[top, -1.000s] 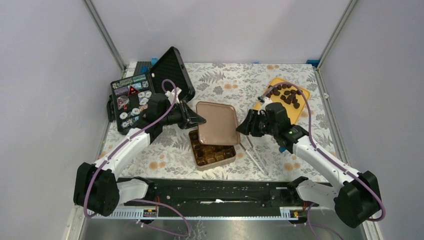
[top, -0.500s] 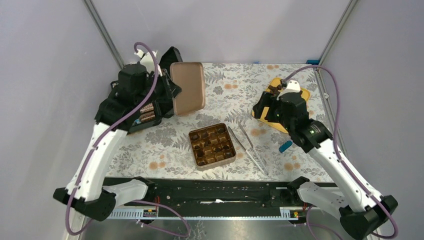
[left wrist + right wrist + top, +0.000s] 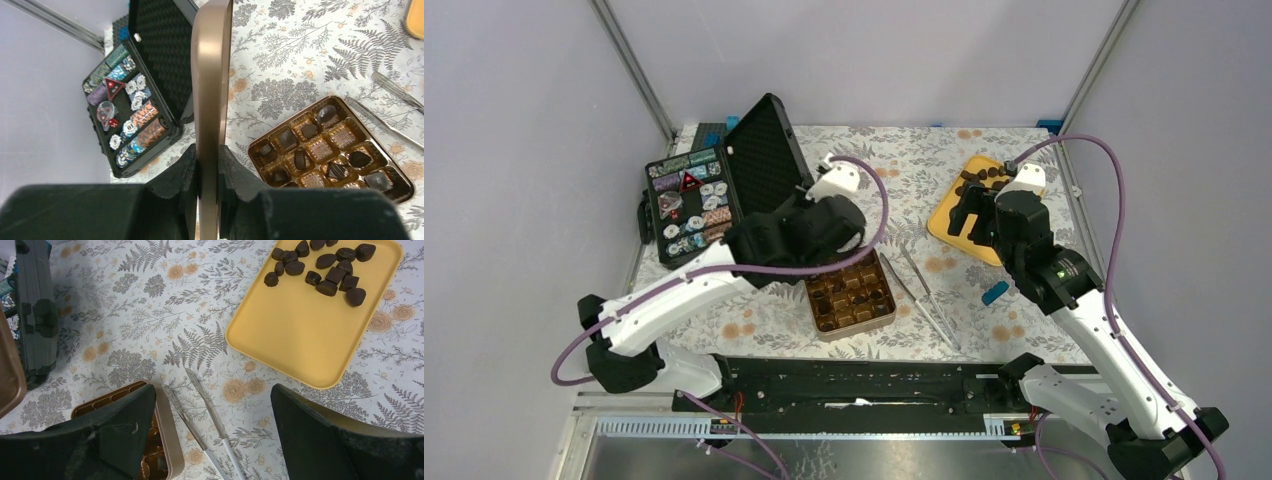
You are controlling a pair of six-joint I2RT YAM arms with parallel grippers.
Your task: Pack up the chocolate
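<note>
From above, the table (image 3: 874, 160) carries a yellow tray (image 3: 949, 218) at about 2 o'clock. The chocolate (image 3: 982, 178) lies bunched at the tray's far end. The right gripper (image 3: 974, 215) hangs over the near part of that tray. The gridded tin (image 3: 856, 300) sits near 6 o'clock, with metal tweezers (image 3: 929, 295) just beside it at its 3 o'clock. A small blue object (image 3: 994, 292) lies further that way. An open black case (image 3: 689, 200) of poker chips occupies 10 o'clock. The left arm reaches over the tin's 11 o'clock corner, and its jaws are hidden under the wrist here.

In the left wrist view, the left gripper (image 3: 207, 155) has its jaws clamped on the edge of the flat brown lid (image 3: 210, 75). The lid stands edge-on and upright. At its 4 o'clock the tin (image 3: 400, 192) lies uncovered, with dark pieces in several compartments and others bare. The case (image 3: 130, 115) is at 9 o'clock.

In the right wrist view, the right gripper (image 3: 212, 390) has its jaws wide apart with nothing between them. The tray (image 3: 300, 330) is at 1 o'clock, with the chocolate (image 3: 320, 265) clustered at its far end. The tweezers (image 3: 210, 412) lie on the table between the jaws, and the tin's corner (image 3: 165, 440) shows at 7 o'clock.
</note>
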